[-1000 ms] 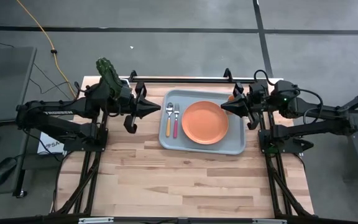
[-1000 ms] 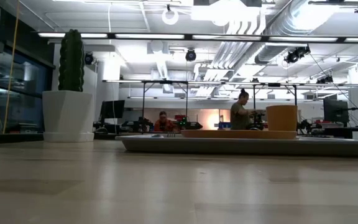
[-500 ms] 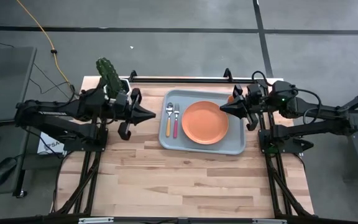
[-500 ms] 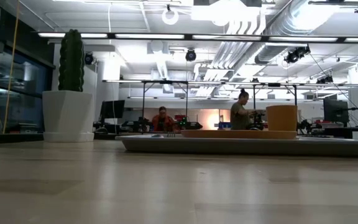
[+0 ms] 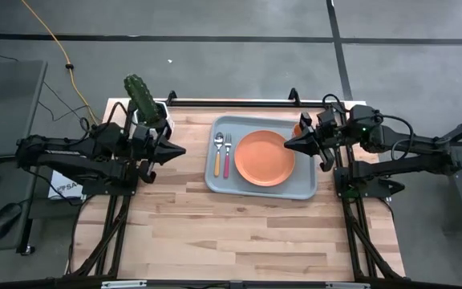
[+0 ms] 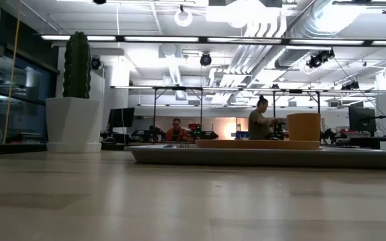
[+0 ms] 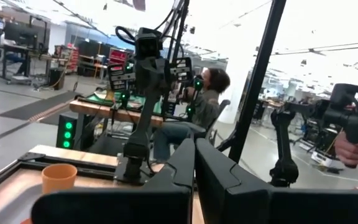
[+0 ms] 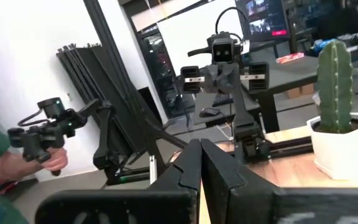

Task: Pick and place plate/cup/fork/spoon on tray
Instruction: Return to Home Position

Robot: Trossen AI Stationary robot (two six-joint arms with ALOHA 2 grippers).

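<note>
Tray (image 5: 305, 186): plate (image 5: 265, 158) on it | left tool (image 5: 181, 149), right tool (image 5: 287, 144): closed, empty | writing: unreadable

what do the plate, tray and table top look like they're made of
Plate: probably plastic, given its flat, even orange and matte look with no glare. Tray: likely moulded plastic, grey-blue with rounded corners and a raised rim. Table top: wood, shown by pale glued strips with visible grain, butcher-block style.
</note>
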